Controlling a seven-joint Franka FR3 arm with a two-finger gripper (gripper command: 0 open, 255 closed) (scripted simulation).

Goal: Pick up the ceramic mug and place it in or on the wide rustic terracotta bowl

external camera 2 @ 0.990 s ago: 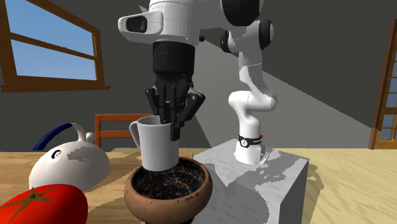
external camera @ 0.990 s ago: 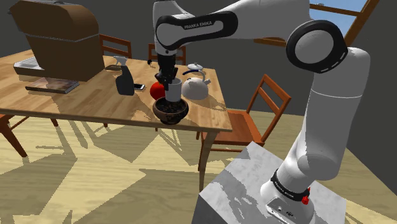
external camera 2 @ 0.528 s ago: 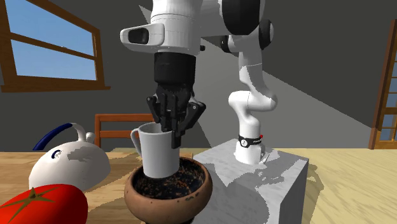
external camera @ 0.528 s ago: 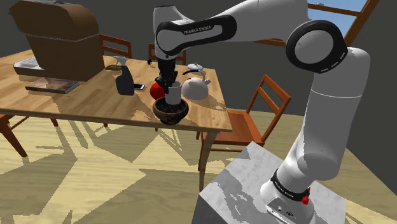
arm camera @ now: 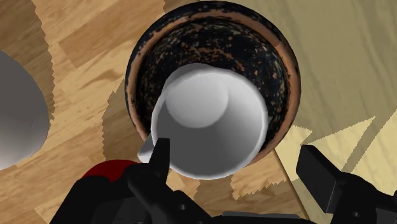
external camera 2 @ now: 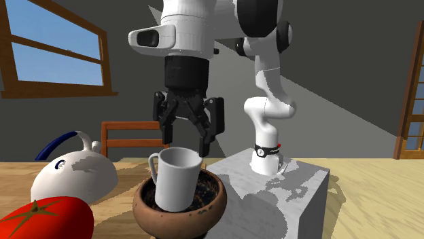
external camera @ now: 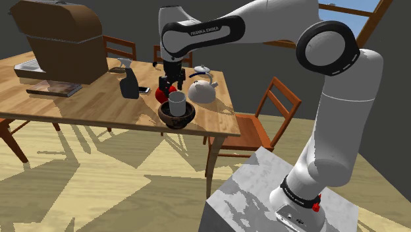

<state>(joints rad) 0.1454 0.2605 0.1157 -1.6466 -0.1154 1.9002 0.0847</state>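
A long wooden table took up the middle of the room, its boards a warm honey colour. Behind the table's far side a wooden chair was pushed in. At the table's end another chair, reddish brown, stood turned at an angle. The walls beyond the table were flat dark grey. High up past the table's end, a wood-framed window showed clear blue sky. The floor under and in front of the table was tan in 2 tones, with pale angular patches of light and darker shadows.
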